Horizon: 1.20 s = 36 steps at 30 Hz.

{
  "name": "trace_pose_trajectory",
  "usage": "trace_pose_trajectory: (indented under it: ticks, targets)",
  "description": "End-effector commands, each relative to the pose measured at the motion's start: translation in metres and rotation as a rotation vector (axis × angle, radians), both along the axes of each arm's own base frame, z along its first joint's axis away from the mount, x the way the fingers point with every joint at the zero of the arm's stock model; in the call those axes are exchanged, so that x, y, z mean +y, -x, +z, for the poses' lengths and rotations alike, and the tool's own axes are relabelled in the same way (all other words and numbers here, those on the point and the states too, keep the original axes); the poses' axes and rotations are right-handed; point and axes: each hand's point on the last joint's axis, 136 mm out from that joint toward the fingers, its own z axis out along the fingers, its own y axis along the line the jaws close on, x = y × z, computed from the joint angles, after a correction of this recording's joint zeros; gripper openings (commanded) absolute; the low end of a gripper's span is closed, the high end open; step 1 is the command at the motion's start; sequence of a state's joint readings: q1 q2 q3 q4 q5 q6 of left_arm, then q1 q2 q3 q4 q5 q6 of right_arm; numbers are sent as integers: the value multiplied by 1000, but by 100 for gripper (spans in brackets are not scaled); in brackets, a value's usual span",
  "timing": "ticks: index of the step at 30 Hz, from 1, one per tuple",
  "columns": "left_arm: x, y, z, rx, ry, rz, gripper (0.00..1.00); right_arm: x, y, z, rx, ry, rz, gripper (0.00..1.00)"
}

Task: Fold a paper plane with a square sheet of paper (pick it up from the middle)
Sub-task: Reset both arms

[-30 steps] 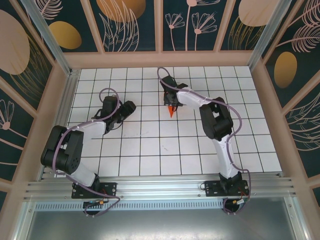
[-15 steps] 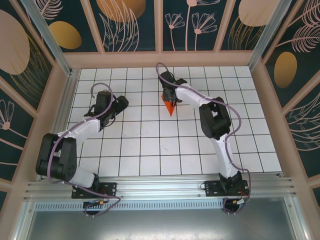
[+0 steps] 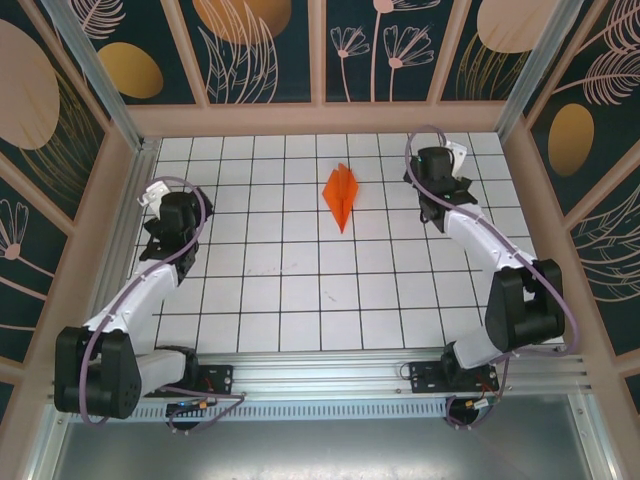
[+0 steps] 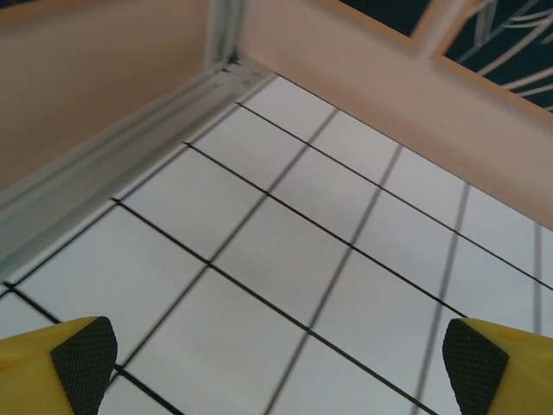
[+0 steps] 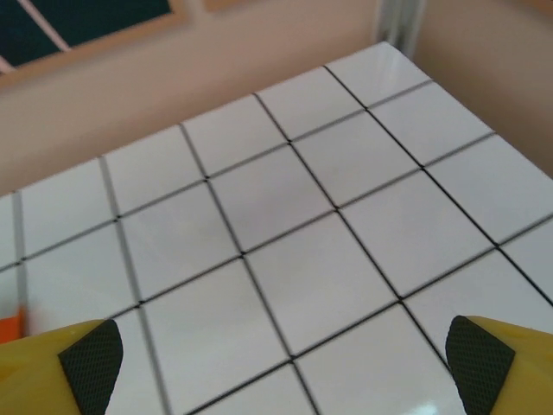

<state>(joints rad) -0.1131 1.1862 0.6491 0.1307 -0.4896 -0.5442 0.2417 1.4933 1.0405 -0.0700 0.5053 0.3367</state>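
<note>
four walls [image 3: 320,118] of pale wood and dark flower-patterned panels box in the white tiled table [image 3: 300,300], and a metal rail [image 3: 300,375] runs along its near edge, where both arm bases are bolted. the left arm [image 3: 130,300] reaches up the left side of the table and ends close to the left wall. the right arm [image 3: 490,245] reaches up the right side and ends near the far right corner.

the orange paper plane [image 3: 341,193] lies flat on the tiles in the far half of the table, about midway between left and right. its centre crease shows, and its narrow tip points toward the near edge. it sits between the two arms and well apart from both, touching only the tiles around it. a sliver of its orange edge [image 5: 7,324] shows at the left border of the right wrist view.

the left gripper [image 4: 281,354] is released, its yellow fingers with black pads [image 4: 84,354] spread wide over bare tile, with a metal strip [image 4: 95,181] and the wooden wall just beyond. the right gripper [image 5: 281,359] is likewise released, its pads [image 5: 91,359] far apart above bare tile, facing the far wall and a corner post [image 5: 402,22].
</note>
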Motion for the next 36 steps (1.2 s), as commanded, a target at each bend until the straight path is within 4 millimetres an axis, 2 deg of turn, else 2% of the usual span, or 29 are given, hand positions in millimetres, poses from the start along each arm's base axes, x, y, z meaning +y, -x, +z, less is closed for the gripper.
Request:
trace_pose_trajectory:
  ticks: [1, 5, 9, 12, 15, 21, 26, 36]
  targets:
    - [29, 18, 1, -49, -148, 109, 99, -34, 11, 4, -136, 71, -59, 99]
    - [31, 32, -1, -121, -263, 67, 98, -65, 39, -7, -239, 120, -90, 99]
    - [27, 35, -11, -156, -310, 13, 98, -74, 63, -29, -294, 189, -61, 99]
    - [9, 28, -18, -208, -318, -108, 98, -71, 63, -43, -296, 187, -9, 99]
    - [-8, 20, -17, -273, -314, -210, 99, -63, 60, -51, -321, 145, 57, 99]
    - [-25, 0, -18, -297, -351, -331, 99, -49, 60, -66, -352, 130, 152, 99]
    - [-18, -8, -34, -296, -299, -351, 99, -45, 64, -67, -384, 98, 211, 99]
    - [-13, -3, -35, -314, -301, -328, 99, -43, 65, -73, -386, 90, 228, 99]
